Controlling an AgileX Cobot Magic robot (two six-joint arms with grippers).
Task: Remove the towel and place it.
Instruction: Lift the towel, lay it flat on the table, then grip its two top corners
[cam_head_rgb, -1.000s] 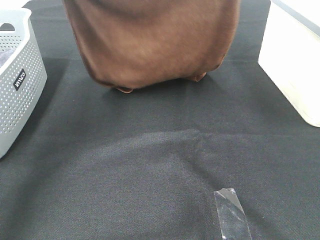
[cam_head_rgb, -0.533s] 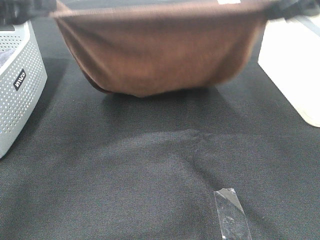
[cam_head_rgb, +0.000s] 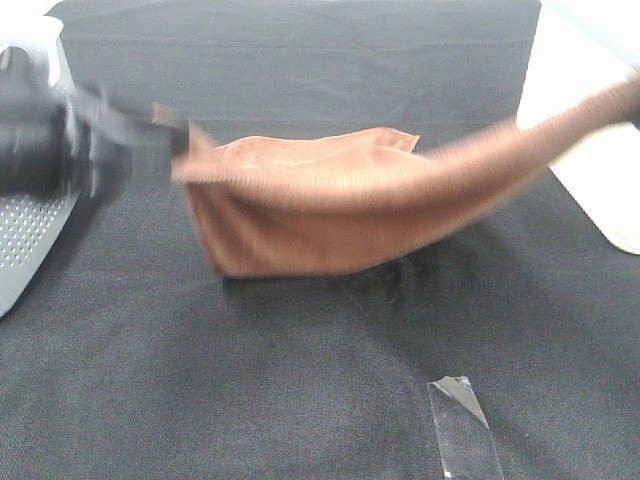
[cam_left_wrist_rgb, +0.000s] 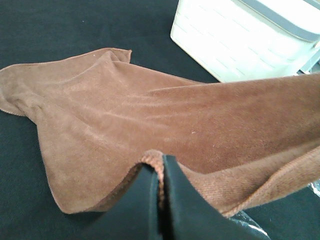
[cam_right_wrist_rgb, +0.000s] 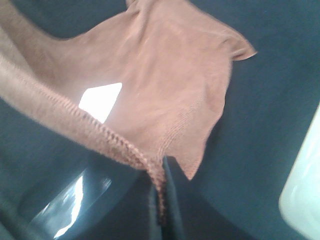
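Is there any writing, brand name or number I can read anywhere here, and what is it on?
No text can be read in any view.
towel: no print showing.
grey basket: only its holes show; the rest is behind the blurred left arm.
white bin: plain.
clear strip on the black cloth: no print.

From up high we only get the left gripper (cam_head_rgb: 178, 138) as a dark smear, and it covers most of the grey basket (cam_head_rgb: 25, 240) behind it. The towel (cam_head_rgb: 320, 215) goes streaky toward its right end and runs off the frame edge, and the clear strip (cam_head_rgb: 462, 430) is clipped by the bottom edge too.
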